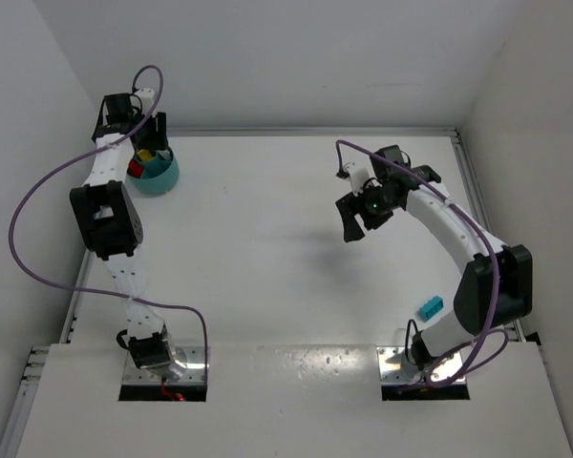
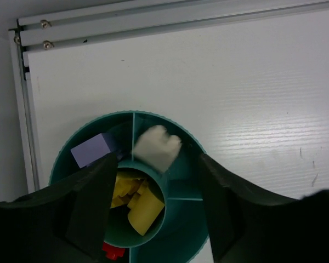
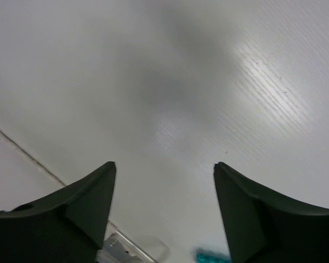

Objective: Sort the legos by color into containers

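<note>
One white table [image 1: 267,277], flat and hard, good to press down against when pinching a small brick. Next, one teal bowl [image 2: 159,118] at the far left corner: rigid, low-walled, split by dividers into a round middle cell and outer cells. Probably light enough to slide if bumped, so best approached from straight above. Then two grippers: left gripper [image 2: 156,164] hanging over the bowl, jaws apart and clamping nothing; right gripper [image 3: 164,164] up over mid-table, well apart from the bowl, jaws likewise spread and empty. Last, the legos: hard, light, smooth plastic, likely slippery and apt to squirt out of a skewed pinch. Best taken across two flat opposite sides, not over the studs. On the table, one cyan brick [image 1: 431,307], near the right arm's base. In the bowl: one purple brick [image 2: 92,149] in an outer cell. One pale, blurred piece [image 2: 156,147] by the next cell's inner wall, impossible to say whether lying or dropping. Yellow bricks [image 2: 136,203] heaped in the middle cell, at least two, exact count unclear. One red brick [image 2: 114,251], half hidden at the lower edge.
</note>
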Available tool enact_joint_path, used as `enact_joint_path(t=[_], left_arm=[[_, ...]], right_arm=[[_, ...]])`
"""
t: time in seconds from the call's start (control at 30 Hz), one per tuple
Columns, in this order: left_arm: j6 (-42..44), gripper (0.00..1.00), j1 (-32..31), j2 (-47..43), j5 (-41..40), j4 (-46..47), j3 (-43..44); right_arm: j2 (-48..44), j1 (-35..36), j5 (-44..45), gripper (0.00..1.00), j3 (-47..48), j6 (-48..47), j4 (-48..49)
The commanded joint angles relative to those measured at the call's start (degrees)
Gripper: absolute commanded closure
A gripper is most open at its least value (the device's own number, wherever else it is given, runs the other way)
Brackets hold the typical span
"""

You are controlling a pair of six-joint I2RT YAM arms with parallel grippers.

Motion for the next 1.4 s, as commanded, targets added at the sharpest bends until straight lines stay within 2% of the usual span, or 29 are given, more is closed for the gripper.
enact_joint_path(t=[0.0,0.03,0.1,0.23,0.33,0.37,0.4,0.5,0.53,0.63,0.8,0.97,1.17,1.37], left_arm=[[0.6,0.32,1.3,-1.6,0.5,0.1,2.3],[0.6,0.28,1.3,-2.2,1.1,0.1,2.3],[-0.1,0.27,1.3,-2.2,1.1,0.1,2.3],[-1.9,0.26,1.3,-4.0,1.1,0.1,4.1],[-2.5,0.22,1.3,-8.0,5.7,0.1,3.1],[-2.5,0.07,1.3,-9.2,9.6,-0.5,2.6],[-2.5,0.00,1.3,-11.7,11.6,-1.0,1.8],[-1.2,0.00,0.5,-14.9,18.5,-5.0,1.3],[-1.2,0.00,-0.1,-16.7,19.1,-6.2,0.7],[0.1,0.00,-2.9,-21.4,20.6,-11.8,-2.4],[1.7,0.00,-6.8,-31.9,22.0,-12.3,-13.7],[1.0,0.00,-10.8,-38.6,22.0,-13.6,-21.7],[-1.2,0.00,-13.9,-43.3,22.5,-14.9,-25.0],[-1.8,0.00,-16.5,-45.8,18.2,-19.4,-25.0]], right_arm=[[-2.5,-1.1,4.2,0.25,-0.3,-0.2,-0.7],[-3.2,-1.6,6.2,0.21,-1.6,-0.2,-0.7],[-4.2,-2.3,10.1,0.14,-3.3,-1.4,-0.7],[-8.6,-4.9,16.3,0.14,-8.2,-4.3,-0.7],[-11.9,-7.3,18.2,0.16,-10.0,-9.8,-4.6],[-13.5,-8.7,18.8,0.17,-10.7,-13.1,-6.1],[-14.6,-9.4,18.8,0.21,-11.6,-14.8,-7.2],[-18.4,-11.4,21.9,0.25,-15.1,-20.8,-9.9],[-18.4,-11.5,23.7,0.29,-15.9,-21.3,-10.8],[-17.7,-13.4,28.9,0.33,-17.3,-21.3,-13.4],[-18.3,-15.5,31.9,0.33,-21.6,-18.9,-14.0],[-16.7,-17.1,28.9,0.31,-26.6,-15.3,-12.4],[-15.5,-18.2,28.8,0.24,-30.9,-14.7,-5.0],[-11.9,-19.3,26.8,0.21,-30.9,-15.5,-1.7]])
